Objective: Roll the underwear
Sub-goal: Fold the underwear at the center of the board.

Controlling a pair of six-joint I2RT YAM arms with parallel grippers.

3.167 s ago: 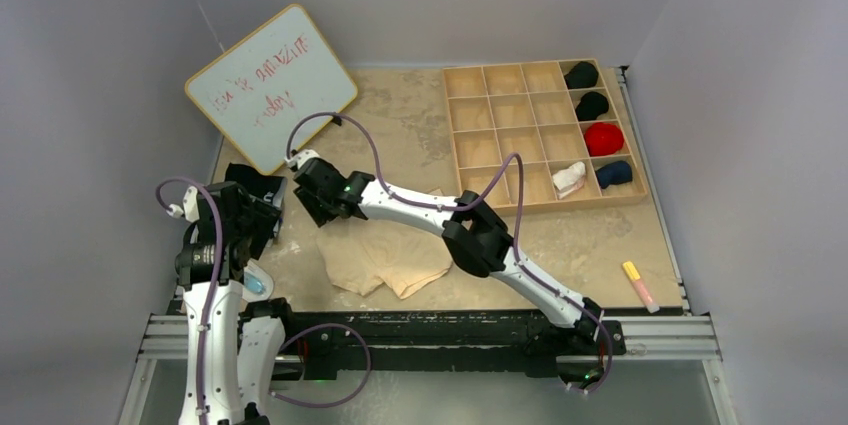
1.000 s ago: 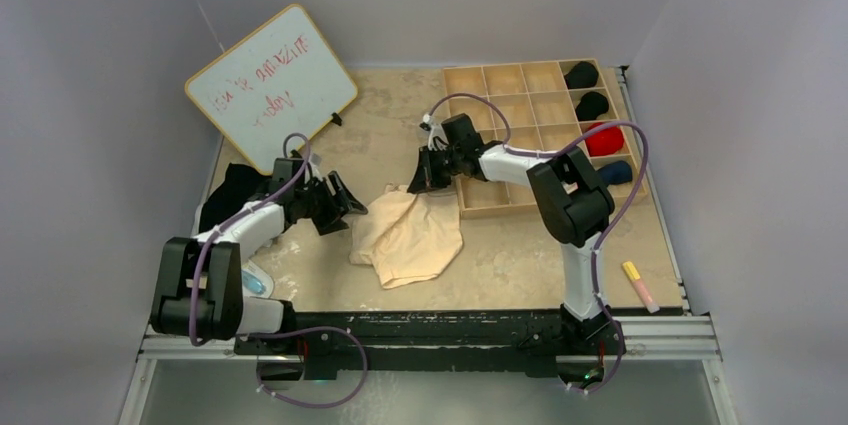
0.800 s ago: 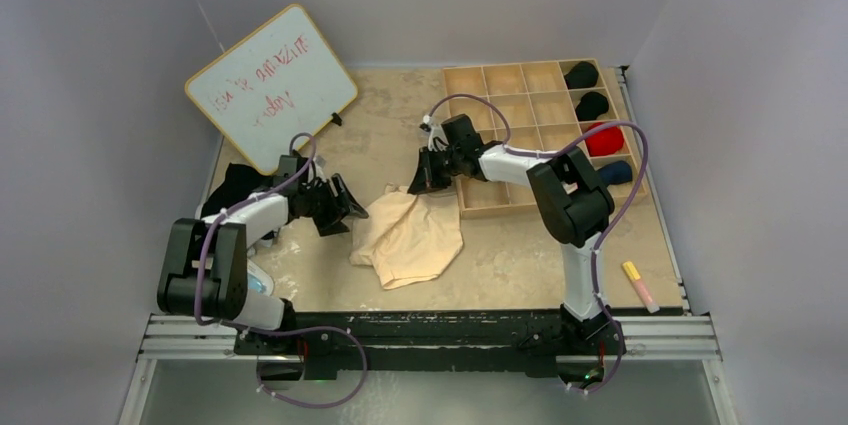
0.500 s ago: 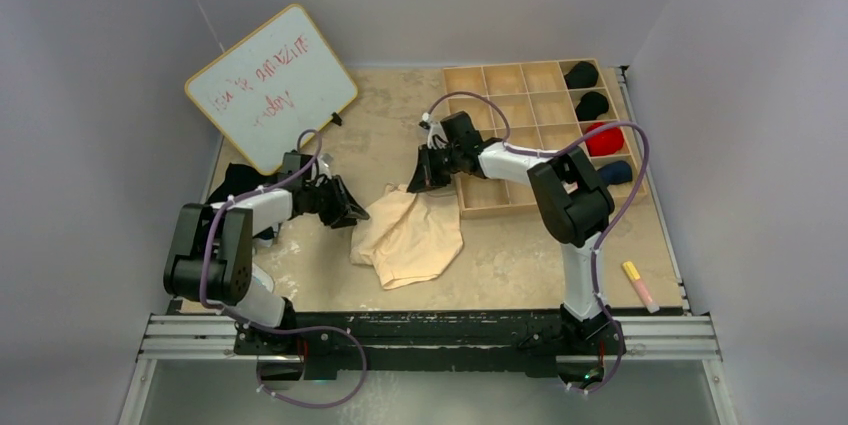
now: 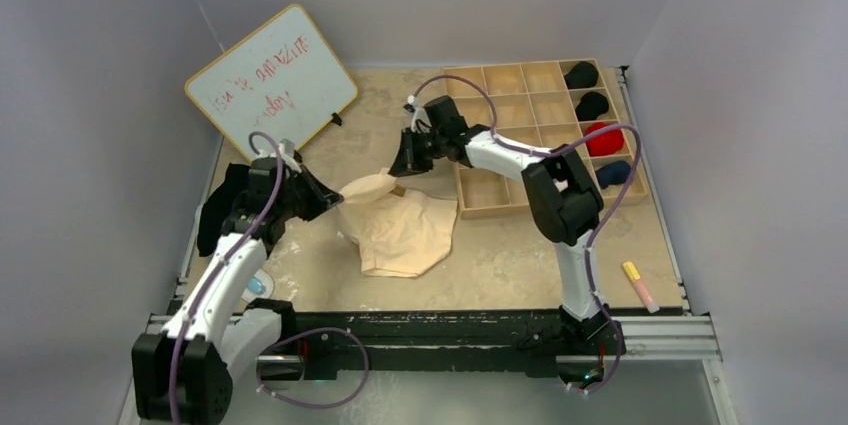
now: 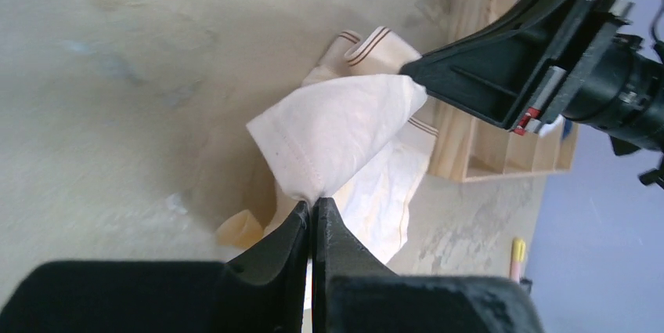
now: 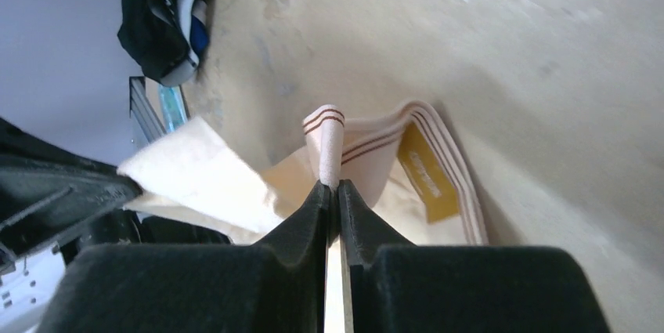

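1. Compared with the frame just before, we find the left gripper (image 5: 333, 197) drawn back toward its own side and closed, and the underwear (image 5: 405, 233) lifted off the table (image 5: 385, 110) at the edge it holds.
2. Behind the left gripper's fingers lies a dark garment (image 5: 222, 207). Beyond that stands a whiteboard (image 5: 270, 85) with red writing, set askew.
3. The left gripper's fingers are pressed together on a hemmed corner of the beige cloth, which rises from the fingertips as a peaked flap.
4. We see the underwear between the two grippers. Its far edge is raised and strung from one pair of fingers to the other, and the rest lies rumpled on the table to the near side of both.
5. The right gripper (image 5: 402, 167) pinches a fold of the striped waistband, with a yellow label (image 7: 427, 175) just beside its fingertips.
6. Behind the right gripper's fingers sits a wooden tray (image 5: 490, 211). Rolled pieces (image 5: 603, 138) in black, red and navy fill its rightmost column.
7. A marker (image 5: 640, 285) lies well apart from both grippers, at the near right.
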